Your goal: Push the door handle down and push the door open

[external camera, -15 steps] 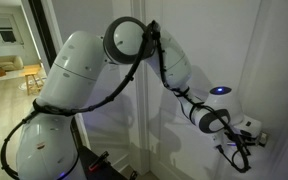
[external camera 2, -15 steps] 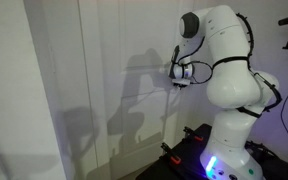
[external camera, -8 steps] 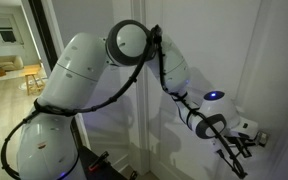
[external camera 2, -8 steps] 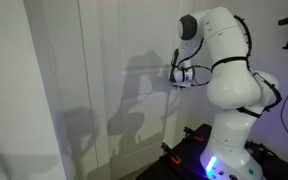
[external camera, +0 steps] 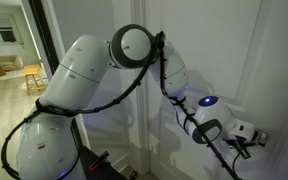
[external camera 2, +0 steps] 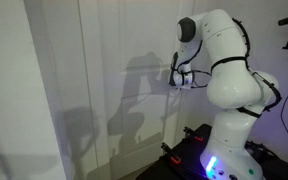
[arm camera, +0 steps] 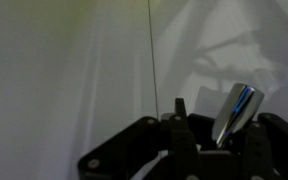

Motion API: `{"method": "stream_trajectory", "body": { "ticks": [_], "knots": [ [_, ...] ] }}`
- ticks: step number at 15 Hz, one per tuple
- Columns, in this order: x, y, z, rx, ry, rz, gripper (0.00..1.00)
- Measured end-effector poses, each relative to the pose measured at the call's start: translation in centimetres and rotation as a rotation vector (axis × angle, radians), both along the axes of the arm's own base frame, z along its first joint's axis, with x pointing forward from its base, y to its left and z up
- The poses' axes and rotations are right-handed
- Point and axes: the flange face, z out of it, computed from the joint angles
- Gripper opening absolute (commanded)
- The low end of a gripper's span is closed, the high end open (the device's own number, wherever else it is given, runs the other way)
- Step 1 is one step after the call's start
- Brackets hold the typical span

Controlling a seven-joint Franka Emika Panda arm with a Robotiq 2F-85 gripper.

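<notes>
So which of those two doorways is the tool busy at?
The white panelled door, where the tool sits at the door handle. The dark-framed doorway stands well away from the tool.

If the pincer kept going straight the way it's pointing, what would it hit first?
Most likely the door handle, just ahead of the pincer in the wrist view; the door lies behind it. Depth is unclear.

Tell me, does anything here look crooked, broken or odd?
Only the silver-grey metal door handle: in the wrist view it slants steeply, not level, though the seam in the white panelled door runs straight up. Nothing looks broken or spilled.
</notes>
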Motion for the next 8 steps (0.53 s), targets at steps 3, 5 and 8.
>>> {"method": "stream_trajectory", "body": {
  "ticks": [3,5,8],
  "knots": [
    [0.2,0.9,-1.4,-0.032,-0.019,0.028,0.00],
    [0.4,1.7,-2.7,-0.046,-0.019,0.052,0.00],
    [0.7,2.8,-5.7,-0.048,0.015,0.094,0.00]
  ]
}}
